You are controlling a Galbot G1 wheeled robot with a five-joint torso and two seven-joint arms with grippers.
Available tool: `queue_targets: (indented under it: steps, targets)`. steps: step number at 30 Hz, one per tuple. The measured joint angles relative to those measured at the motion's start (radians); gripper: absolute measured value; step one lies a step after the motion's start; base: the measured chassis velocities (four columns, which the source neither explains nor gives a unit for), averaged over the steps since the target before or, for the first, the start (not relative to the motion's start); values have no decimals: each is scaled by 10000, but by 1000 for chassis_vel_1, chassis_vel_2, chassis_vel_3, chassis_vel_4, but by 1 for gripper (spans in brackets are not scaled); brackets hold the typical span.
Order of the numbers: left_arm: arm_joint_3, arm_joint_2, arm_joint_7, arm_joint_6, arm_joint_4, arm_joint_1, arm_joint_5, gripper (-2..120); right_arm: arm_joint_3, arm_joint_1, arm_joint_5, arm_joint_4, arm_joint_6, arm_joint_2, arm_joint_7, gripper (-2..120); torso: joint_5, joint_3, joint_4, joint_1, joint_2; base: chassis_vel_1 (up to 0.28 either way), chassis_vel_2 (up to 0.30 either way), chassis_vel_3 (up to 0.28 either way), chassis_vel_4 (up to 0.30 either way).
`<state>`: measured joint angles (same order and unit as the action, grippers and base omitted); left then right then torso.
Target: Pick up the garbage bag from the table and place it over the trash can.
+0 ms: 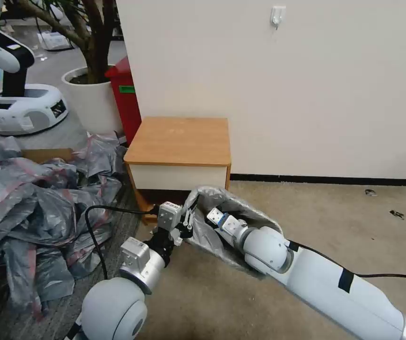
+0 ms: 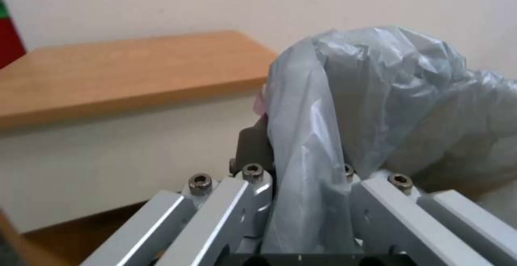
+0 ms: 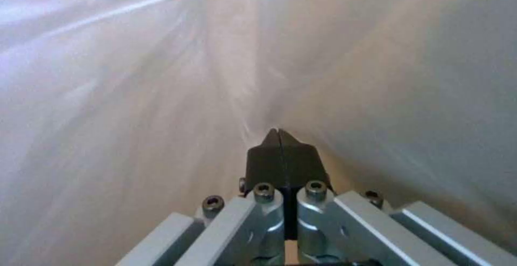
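Just in front of the table (image 1: pixel 179 141), low above the beige carpet (image 1: pixel 316 222), the garbage bag (image 1: pixel 231 203) is held open between both arms. Its left edge is clamped in the jaws of the left gripper (image 1: pixel 189 222). The right gripper (image 1: pixel 214 216) is pushed inside the bag, its jaws pressed together on nothing. A heap of grey bags (image 1: pixel 32 208) is piled on the floor to the left. A red bin (image 1: pixel 126 99) and a potted tree (image 1: pixel 91 94) are seen farther back, beside the white wall (image 1: pixel 283 85).
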<state>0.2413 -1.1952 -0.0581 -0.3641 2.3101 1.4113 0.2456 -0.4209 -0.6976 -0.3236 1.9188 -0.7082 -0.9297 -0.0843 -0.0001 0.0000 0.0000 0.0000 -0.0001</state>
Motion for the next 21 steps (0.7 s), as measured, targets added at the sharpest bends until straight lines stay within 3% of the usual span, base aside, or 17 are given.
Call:
queue_targets:
  steps: [8,12,13,16,20,21]
  targets:
    - [-240,-169,-639,-78,-912,-303,377,7,782,-671,-1313,1095,27,531,-105,0,2,-1,-1,0,0,0,0,0,0]
    - [-354,-318,-1215,-84,-1467,-354,1086,7,1513,-1328,-1648,1719,63,797,-107,0,2,0,2,-1,0,0,0,0,0]
    - [-370,-386,-1597,-87,-1725,-360,1569,7,1935,-1777,-1860,2097,134,977,-96,0,3,0,1,0,0,0,0,0,0]
    - [-354,-614,-2526,-85,-2254,-245,2922,7,3327,-3378,-2062,2917,1268,1396,-129,0,-2,-1,-3,-1,1,0,0,0,0]
    - [-337,-754,-2966,-38,-2507,-5,3449,7,4225,-4609,-1793,3142,2375,1368,-331,0,0,-1,-2,0,1,0,0,0,0]
    - [-340,-814,-3194,57,-2572,186,3626,7,4901,-5362,-1447,3228,2887,1131,-454,0,-1,-1,2,-1,1,0,0,0,0]
